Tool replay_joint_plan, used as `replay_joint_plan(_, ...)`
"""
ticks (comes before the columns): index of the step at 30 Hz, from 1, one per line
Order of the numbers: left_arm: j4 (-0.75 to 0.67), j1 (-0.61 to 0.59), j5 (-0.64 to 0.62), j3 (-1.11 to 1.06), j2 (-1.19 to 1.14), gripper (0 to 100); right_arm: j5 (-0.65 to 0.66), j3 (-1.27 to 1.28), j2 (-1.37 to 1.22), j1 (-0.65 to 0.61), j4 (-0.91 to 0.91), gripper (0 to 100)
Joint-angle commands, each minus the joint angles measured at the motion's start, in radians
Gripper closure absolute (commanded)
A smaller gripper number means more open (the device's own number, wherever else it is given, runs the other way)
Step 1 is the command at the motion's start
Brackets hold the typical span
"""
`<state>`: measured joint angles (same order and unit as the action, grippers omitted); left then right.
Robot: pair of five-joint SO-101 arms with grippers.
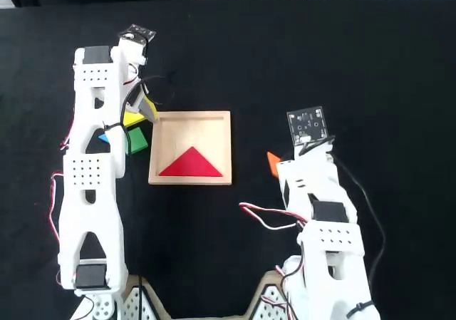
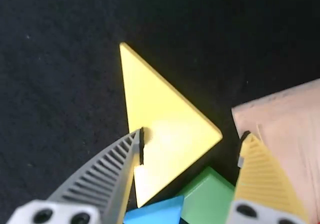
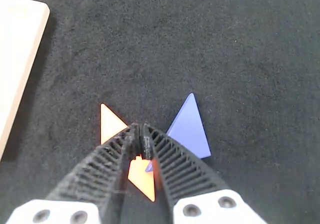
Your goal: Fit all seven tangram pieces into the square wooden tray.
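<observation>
1. Square wooden tray (image 1: 189, 129): stood mid-table on the black cloth (image 1: 320, 63), with a red triangle (image 1: 191, 163) lying flat along its near edge.
2. Left gripper (image 2: 193, 136): jaws were wide apart and gripped nothing, poised over a yellow triangle (image 2: 160, 109) just left of the tray. A green piece (image 2: 207, 196) and a blue piece (image 2: 155, 211) lay beside the triangle.
3. Right gripper (image 3: 140, 134): jaws were almost closed and held nothing, above an orange triangle (image 3: 111, 123) right of the tray. A violet triangle (image 3: 190, 131) lay beside it.

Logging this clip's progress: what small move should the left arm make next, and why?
Probably close the left gripper on the yellow triangle: its open fingers stand on either side of that piece, beside the tray, which holds only the red triangle.
</observation>
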<state>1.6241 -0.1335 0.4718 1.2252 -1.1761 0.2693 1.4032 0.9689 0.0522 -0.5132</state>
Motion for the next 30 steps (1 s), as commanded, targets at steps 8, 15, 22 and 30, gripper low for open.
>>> replay_joint_plan(8, -0.049, -0.039, 0.037, -0.007, -0.011, 69, 0.006, 0.004, -0.038, 0.008, 0.023, 98.7)
replay_joint_plan(15, -0.020, -0.048, 0.100, 0.004, -0.054, 69, 0.006, 0.004, -0.038, 0.008, 0.023, 98.7)
replay_joint_plan(22, -0.017, -0.062, 0.107, 0.008, -0.054, 69, 0.006, 0.004, -0.038, 0.008, 0.023, 98.7)
replay_joint_plan(30, 0.081, -0.068, 0.107, 0.242, -0.069, 69, 0.006, 0.004, -0.038, 0.008, 0.025, 98.7)
